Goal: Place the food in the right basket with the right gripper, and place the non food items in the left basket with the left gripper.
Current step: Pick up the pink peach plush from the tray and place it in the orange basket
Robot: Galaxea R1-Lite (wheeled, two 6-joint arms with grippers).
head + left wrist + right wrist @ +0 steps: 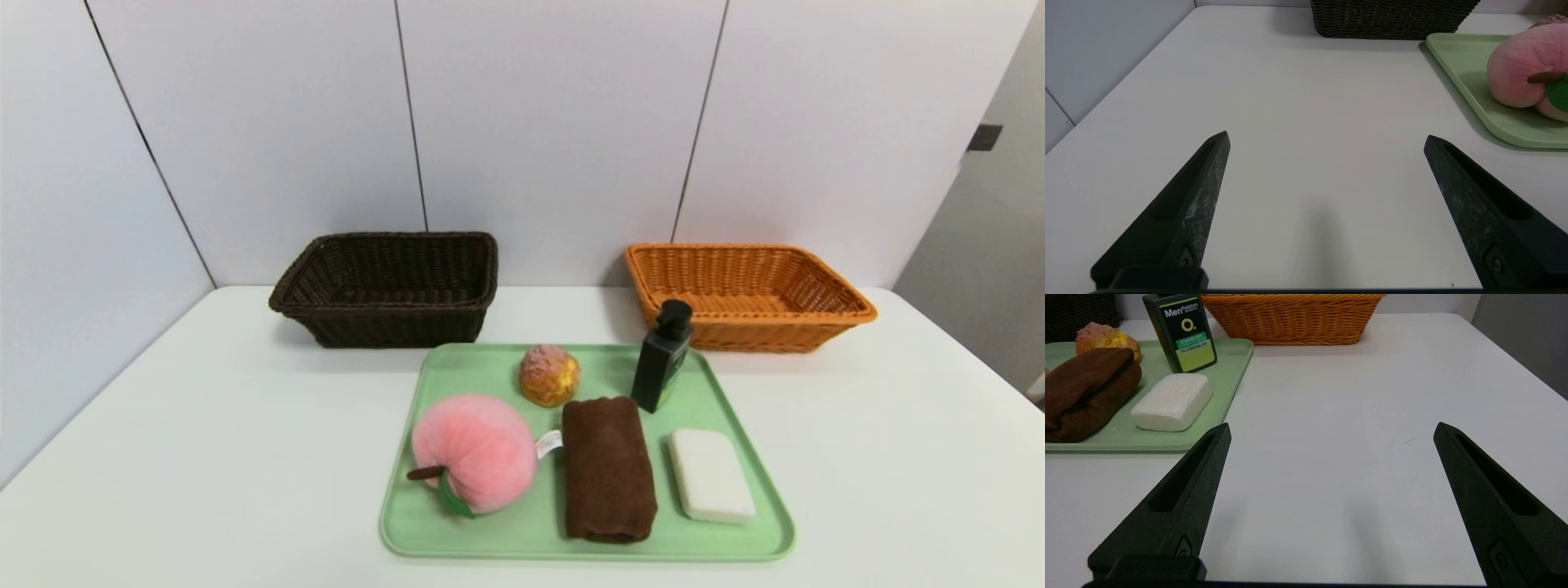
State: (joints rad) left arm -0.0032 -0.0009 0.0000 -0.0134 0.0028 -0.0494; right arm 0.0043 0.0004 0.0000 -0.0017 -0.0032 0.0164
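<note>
We see five items together on one tray.
Our left gripper (1327, 139), fingers spread, hangs above the white worktop (245, 457) near the pale green tray (498, 535) with its pink plush peach (475, 453), golden cream puff (549, 376), rolled brown towel (608, 469), black pump bottle (662, 359) and white rectangular block (712, 475); our right gripper (1334, 428) hangs opposite, fingers spread.

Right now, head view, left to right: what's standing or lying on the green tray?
Pink plush peach → brown towel → white block; that's the near row. Behind them: bun → black bottle.
</note>
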